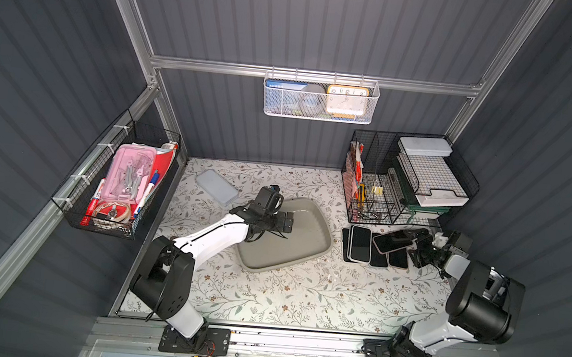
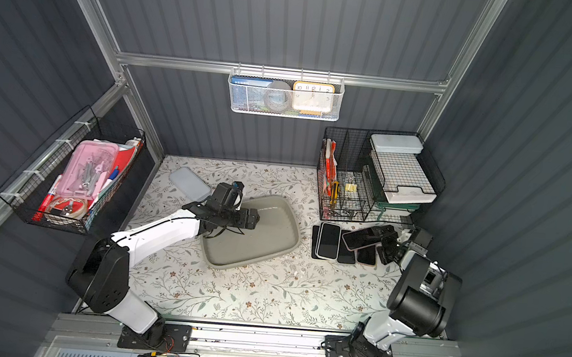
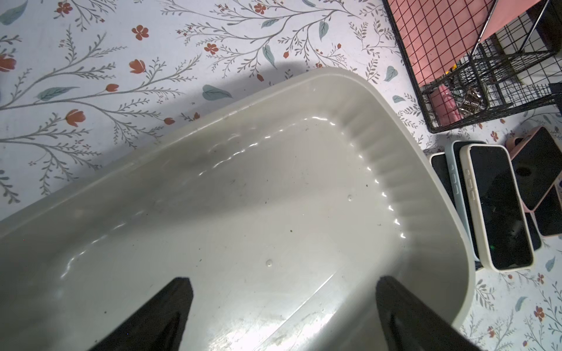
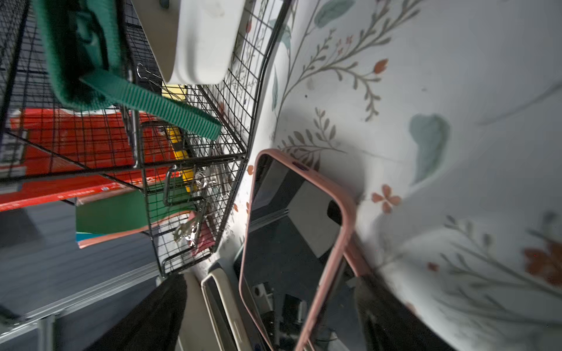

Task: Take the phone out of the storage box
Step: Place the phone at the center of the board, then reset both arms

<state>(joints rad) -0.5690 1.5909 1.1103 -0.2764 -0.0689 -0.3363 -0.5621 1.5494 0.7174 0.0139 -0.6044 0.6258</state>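
Hovering the left tool (image 1: 286, 222) over the storage box (image 1: 292, 249) mid-surface, jaws spread wide, gripping nothing; finding only bare grey floor inside the box. Straddling the pink-cased phone (image 4: 292, 243) with the right tool (image 4: 269, 281), fingers parted wider than the phone, a clear gap on one side, not pinching it. Finding that phone at 3 o'clock of the box, outside it, lying askew atop other phones (image 1: 360, 243) on the surface (image 1: 302, 295). Seeing at 1 o'clock a black wire rack (image 1: 369, 148) carrying white trays (image 1: 436, 197), red folders (image 1: 351, 171) and a yellow cutter (image 1: 361, 194). Seeing at 12 o'clock a white mesh basket (image 1: 315, 116) holding a clock (image 1: 346, 99) and a tape roll (image 1: 312, 99). Seeing at 9 o'clock a black basket (image 1: 100, 229) holding a pink case (image 1: 131, 168) and markers (image 1: 96, 197).
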